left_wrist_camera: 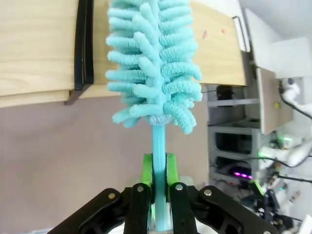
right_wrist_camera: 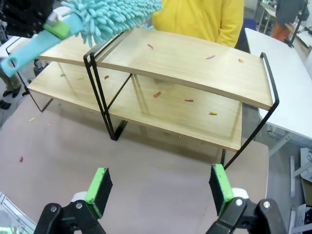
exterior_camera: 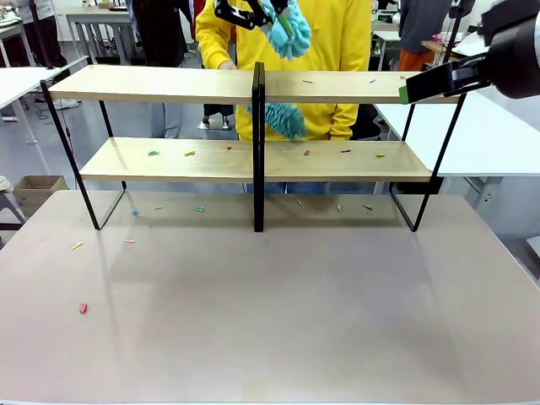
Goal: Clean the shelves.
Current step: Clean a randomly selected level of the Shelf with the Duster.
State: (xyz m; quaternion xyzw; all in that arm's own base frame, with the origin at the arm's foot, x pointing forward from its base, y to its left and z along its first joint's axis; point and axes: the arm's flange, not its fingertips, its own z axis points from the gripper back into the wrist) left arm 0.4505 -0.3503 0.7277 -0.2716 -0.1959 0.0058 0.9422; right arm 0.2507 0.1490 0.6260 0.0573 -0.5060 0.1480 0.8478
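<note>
A: Right up against the lens, the left gripper [left_wrist_camera: 159, 169], black fingers with green pads, is clamped tight on the thin turquoise handle of a fluffy turquoise chenille duster [left_wrist_camera: 153, 63].

B: And the duster's head is up high, above the middle of the wide two-tier rack [exterior_camera: 258, 143]. That's light wooden boards on a thin black metal frame, standing at the far side of the pale pinkish table [exterior_camera: 270, 337].

A: It seems to be raised clear of the wood, over by the black central upright. Hard to call that a stroke.

B: What about the right gripper [right_wrist_camera: 161, 187]?

A: Jaws spread wide, nothing between them, hovering off the rack's right end.

B: So how's the job looking?

A: Plenty left, I'd say. The top board [exterior_camera: 152, 83] looks bare on its left half, but three small coloured scraps [exterior_camera: 305, 82] sit right of the upright.

B: And the lower board [exterior_camera: 169, 160]?

A: Untouched, by the look of it. Red, green and yellow bits are scattered along its length, on both sides.

B: There are more on the table, under the rack and out front-left.

A: True, though the task names the shelves, so those may not count.

B: A person in a yellow top [exterior_camera: 337, 34] stands just behind the rack.

A: My read is early going. The right half of the top needs doing, then the whole lower tier.
</note>
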